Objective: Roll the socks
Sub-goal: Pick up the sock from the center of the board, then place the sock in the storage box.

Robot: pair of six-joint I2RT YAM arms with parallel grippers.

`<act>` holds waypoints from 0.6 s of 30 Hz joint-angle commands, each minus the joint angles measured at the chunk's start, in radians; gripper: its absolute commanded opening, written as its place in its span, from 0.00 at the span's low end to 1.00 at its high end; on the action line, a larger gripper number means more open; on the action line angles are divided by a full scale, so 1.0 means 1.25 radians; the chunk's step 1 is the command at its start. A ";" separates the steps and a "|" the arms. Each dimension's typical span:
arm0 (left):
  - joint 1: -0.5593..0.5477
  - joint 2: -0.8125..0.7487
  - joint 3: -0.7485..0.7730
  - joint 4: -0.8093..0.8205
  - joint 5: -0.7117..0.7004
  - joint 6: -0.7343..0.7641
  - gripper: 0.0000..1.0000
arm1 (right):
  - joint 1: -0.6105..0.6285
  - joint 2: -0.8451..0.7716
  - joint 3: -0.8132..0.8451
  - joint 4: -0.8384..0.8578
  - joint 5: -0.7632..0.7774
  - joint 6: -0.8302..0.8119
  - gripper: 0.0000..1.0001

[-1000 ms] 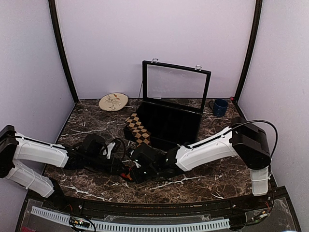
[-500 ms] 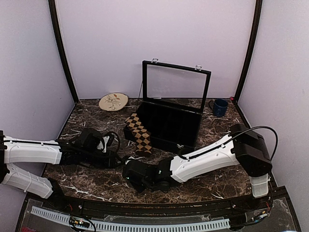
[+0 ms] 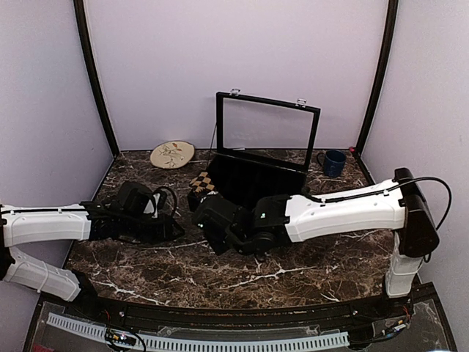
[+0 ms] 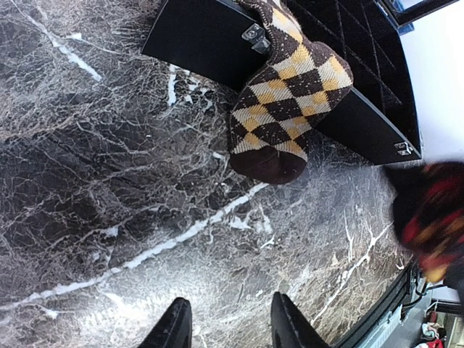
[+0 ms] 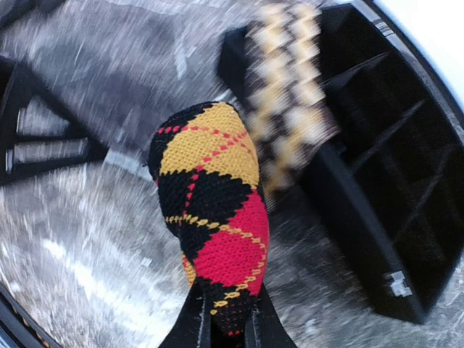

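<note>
Now the right gripper (image 5: 225,322) is pressed tight on one end of the soft red, orange and black diamond-patterned sock (image 5: 214,210). That sock sticks out from the gripper over the dark marble table (image 3: 293,282). The soft tan-brown and black diamond-patterned sock (image 4: 286,109) hangs over the front edge of the black glass-lidded case (image 3: 253,191), and its dark end reaches down to the table. The left gripper (image 4: 230,304) is spread apart with nothing in it, low over the table, near that sock.

The soft tan-and-black argyle sock (image 4: 286,94) is lying draped over the front wall of the black case (image 4: 190,38); the red, orange and black argyle sock (image 5: 214,210) is hanging pinched just in front of it
</note>
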 commanded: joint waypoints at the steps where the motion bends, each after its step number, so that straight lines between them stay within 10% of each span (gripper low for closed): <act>1: 0.009 -0.025 0.015 -0.023 -0.005 -0.008 0.40 | -0.058 -0.054 0.050 -0.074 0.048 0.017 0.00; 18: 0.034 -0.009 0.043 -0.026 -0.006 0.016 0.39 | -0.329 0.008 0.081 0.006 -0.004 -0.102 0.00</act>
